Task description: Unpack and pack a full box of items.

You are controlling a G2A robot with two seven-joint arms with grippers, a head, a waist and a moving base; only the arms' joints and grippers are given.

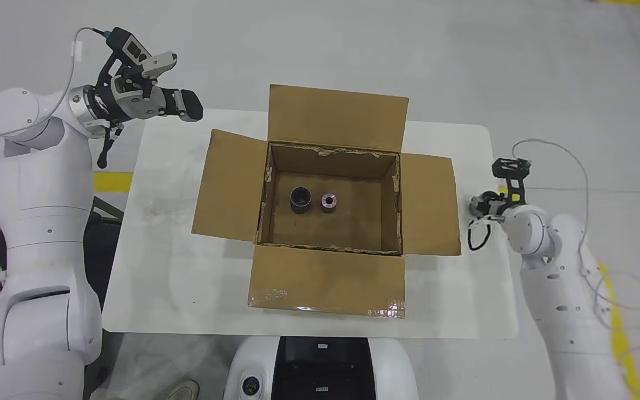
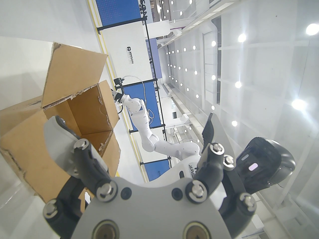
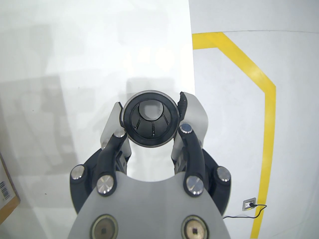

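White tabletop (image 1: pixel 160 270) on a pale grey floor (image 3: pixel 236 6) marked with a yellow line (image 3: pixel 270 125) carries one brown cardboard box (image 1: pixel 330 282). The box stands between the two sets of jaws, its four flaps folded outward and its top open. Left jaws are spread wide apart and grasp nothing. They hang in the air above the far left corner of the tabletop, at the end of the left arm (image 1: pixel 45 115). The box sits apart from them, and the left wrist view looks past their tips to a raised flap and an open inside wall. Right jaws are clenched around a black cylinder (image 3: pixel 151 121), a short hollow sleeve with a silver-edged rim and thin rows of small balls running down its inside, gripped from both sides. Beneath those jaws is bare tabletop close to its edge, with the floor just beyond. The right arm (image 1: pixel 530 232) holds these jaws just outside the box's right flap (image 1: pixel 432 205); whether they touch it cannot be told. Inside the box, well apart from both sets of jaws, two small round parts lie side by side on its bottom. One is a dark ring (image 1: pixel 300 199), and just beside it, toward the right jaws, is a smaller pale metal ring (image 1: pixel 327 203). A small socket plate (image 3: pixel 249 204) with a black cable (image 3: pixel 239 216) sits on the floor beside the yellow line.
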